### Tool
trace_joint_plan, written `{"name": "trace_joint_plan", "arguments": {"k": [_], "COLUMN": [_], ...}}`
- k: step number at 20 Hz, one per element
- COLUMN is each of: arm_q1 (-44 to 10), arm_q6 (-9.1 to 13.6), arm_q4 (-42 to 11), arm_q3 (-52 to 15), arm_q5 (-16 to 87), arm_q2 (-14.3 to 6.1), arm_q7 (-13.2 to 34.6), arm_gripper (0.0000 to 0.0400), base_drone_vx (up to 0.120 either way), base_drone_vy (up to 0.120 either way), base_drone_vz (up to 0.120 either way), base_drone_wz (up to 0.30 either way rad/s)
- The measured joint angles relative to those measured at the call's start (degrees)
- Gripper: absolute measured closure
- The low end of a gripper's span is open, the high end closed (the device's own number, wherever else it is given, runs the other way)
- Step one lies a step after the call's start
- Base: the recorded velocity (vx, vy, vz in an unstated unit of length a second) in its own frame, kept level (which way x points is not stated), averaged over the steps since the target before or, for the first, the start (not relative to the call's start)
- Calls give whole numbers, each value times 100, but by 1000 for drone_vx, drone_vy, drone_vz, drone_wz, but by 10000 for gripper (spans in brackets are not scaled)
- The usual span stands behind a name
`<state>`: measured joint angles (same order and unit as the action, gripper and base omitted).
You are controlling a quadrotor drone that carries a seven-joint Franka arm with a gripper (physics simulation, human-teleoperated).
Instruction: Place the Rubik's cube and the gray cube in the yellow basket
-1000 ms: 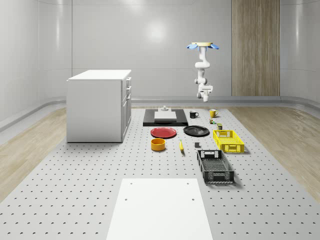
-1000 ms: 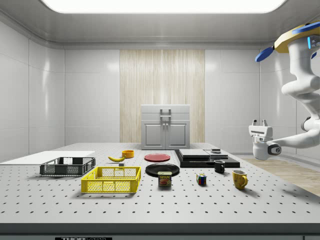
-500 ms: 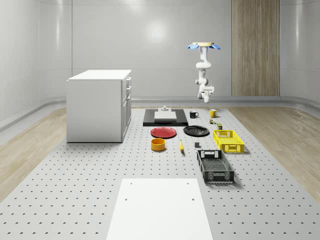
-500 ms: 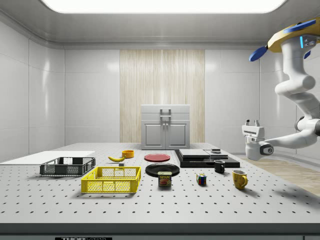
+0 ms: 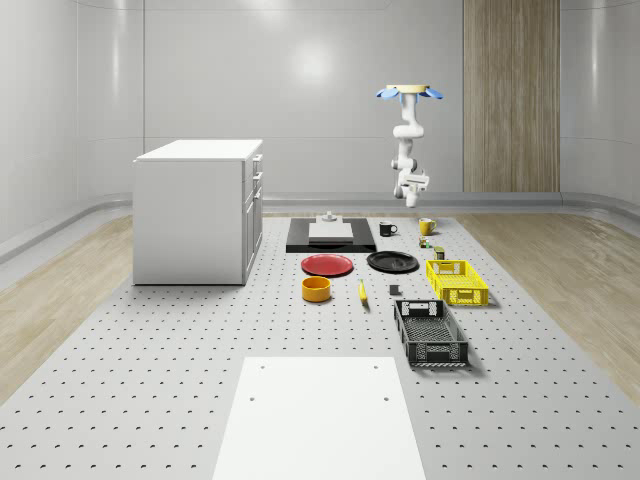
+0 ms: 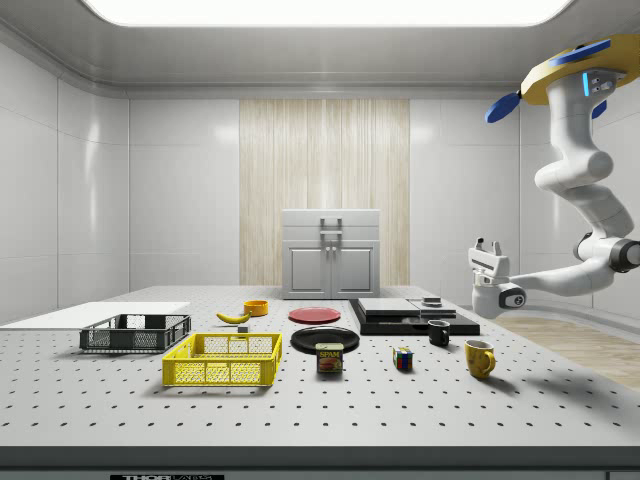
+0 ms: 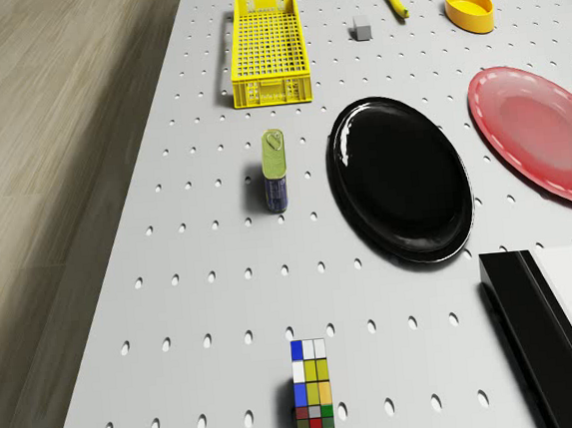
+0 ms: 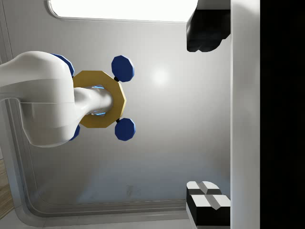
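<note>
Since a second ago the gripper (image 6: 487, 243) has slid toward the side view's left, fingers up and apart, empty, with the drone (image 6: 575, 78) hovering high past the yellow mug (image 6: 479, 358). The Rubik's cube (image 7: 313, 404) sits on the table (image 7: 224, 309) near the can (image 7: 275, 171), and the gray cube (image 7: 361, 29) lies just beside the yellow basket (image 7: 269, 47). Both cubes look hard and light, best pinched on two flat sides; I count one Rubik's cube, one gray cube, one yellow basket.

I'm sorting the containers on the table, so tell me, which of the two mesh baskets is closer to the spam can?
The yellow basket. In the drone view it sits just beyond the spam can, while the black basket lies farther off, past the yellow one, toward the white board.
</note>
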<state>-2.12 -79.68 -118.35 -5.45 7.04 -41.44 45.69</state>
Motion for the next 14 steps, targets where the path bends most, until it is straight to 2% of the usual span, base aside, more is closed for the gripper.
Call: {"name": "trace_joint_plan", "arguments": {"k": [2,8,12,14], "arm_q1": [-64,-442,-956,-1328], "arm_q6": [-14,-95,-194,-212], "arm_q4": [-39,-459,-1386,-2100], "arm_q3": [-205,-1367,-2702,-3441], "arm_q5": [289,1962,4044,5328], "arm_q2": [-14,-122,-332,-488], "arm_q7": [39,291,716,1075], "arm_gripper": [0,0,0,0], "base_drone_vx": [120,120,120,120], "base_drone_vy": [120,0,0,0], "base_drone_vz": [0,0,0,-120], "base_drone_wz": [0,0,0,0]}}
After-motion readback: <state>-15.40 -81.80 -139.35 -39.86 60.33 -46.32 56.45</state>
